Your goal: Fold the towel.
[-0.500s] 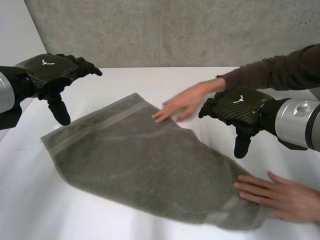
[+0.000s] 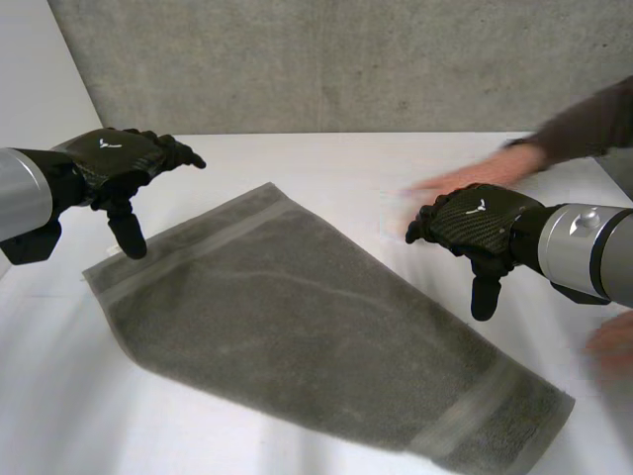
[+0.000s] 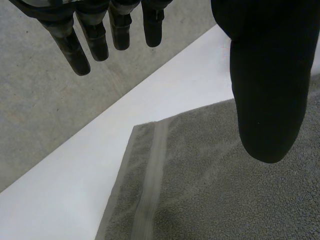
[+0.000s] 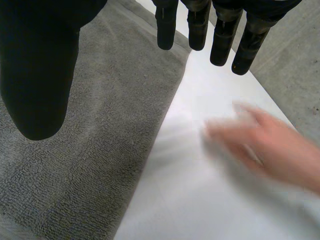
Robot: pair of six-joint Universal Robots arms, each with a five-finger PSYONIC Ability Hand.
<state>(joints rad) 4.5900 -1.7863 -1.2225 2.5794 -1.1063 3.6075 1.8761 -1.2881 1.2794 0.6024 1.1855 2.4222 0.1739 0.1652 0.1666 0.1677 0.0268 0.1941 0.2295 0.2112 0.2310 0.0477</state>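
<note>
Fingers: on the left hand [image 2: 111, 158] the fingers [image 3: 70, 45] are straight and spread, thumb apart from them, nothing between. On the right hand [image 2: 473, 220] they are likewise apart and empty.
Table [image 2: 59, 396]: white, with the towel laid across its middle.
Towel [image 2: 297, 327]: grey, flat, a single layer, set on a diagonal, with a woven band [image 2: 465, 416] near each short end.
Left hand's place: above the towel's far-left corner [image 3: 134, 128], not touching it.
Right hand's place: above the long edge on the robot's right, thumb over cloth, fingertips over bare table.
Person's hand [image 4: 272, 145]: blurred, on the bare table just beyond the right hand's fingertips.
Step in hand: by my reading the fold has not begun; both hands are poised to reach.
Next move: it calls for each hand to come down and pinch a corner or edge, once the person is clear.
Views: the head view gives the whole towel and both arms. The left wrist view shows the corner and band close up. The right wrist view shows how near the person's hand lies to the towel's edge.
</note>
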